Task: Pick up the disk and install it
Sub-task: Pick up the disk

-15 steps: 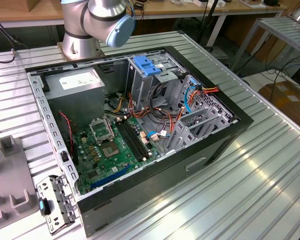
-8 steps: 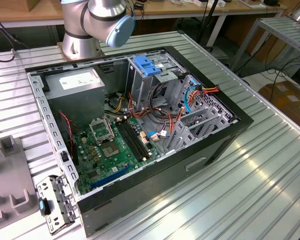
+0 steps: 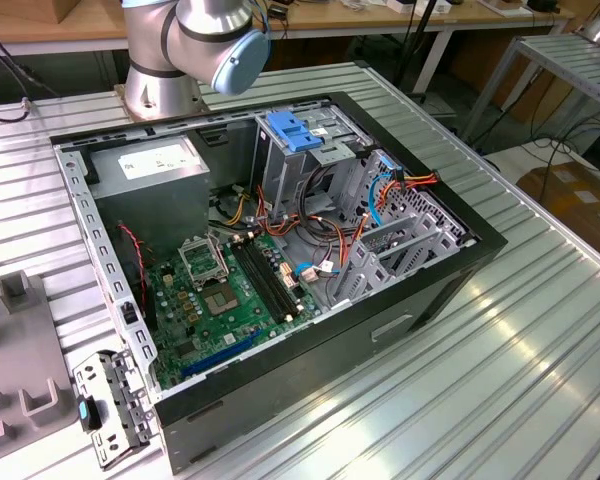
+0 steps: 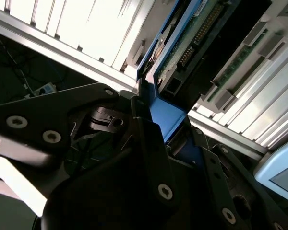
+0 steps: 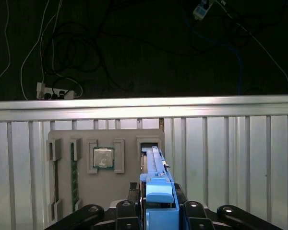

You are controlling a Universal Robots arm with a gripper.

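Observation:
The disk (image 5: 155,165) stands on edge, a dark flat drive with bright blue carrier rails and a blue end tab nearest the camera. In the first wrist view my gripper (image 5: 157,201) is shut on that tab end, with one black finger on each side. The far end of the disk is at a slot of a grey holder tray (image 5: 129,184); I cannot tell whether it still rests in it. In the second wrist view the disk (image 4: 192,43) shows its green circuit board, and the gripper (image 4: 169,127) clamps its blue rail. The open computer case (image 3: 440,275) lies on the table.
The grey tray also holds a processor chip (image 5: 103,157) and memory sticks (image 5: 74,175). Inside the case are a motherboard (image 3: 225,290), a power supply (image 3: 155,170), a drive cage with a light-blue latch plate (image 3: 292,132) and loose cables. The arm's base (image 3: 165,70) stands behind the case. A metal bracket (image 3: 110,405) lies in front.

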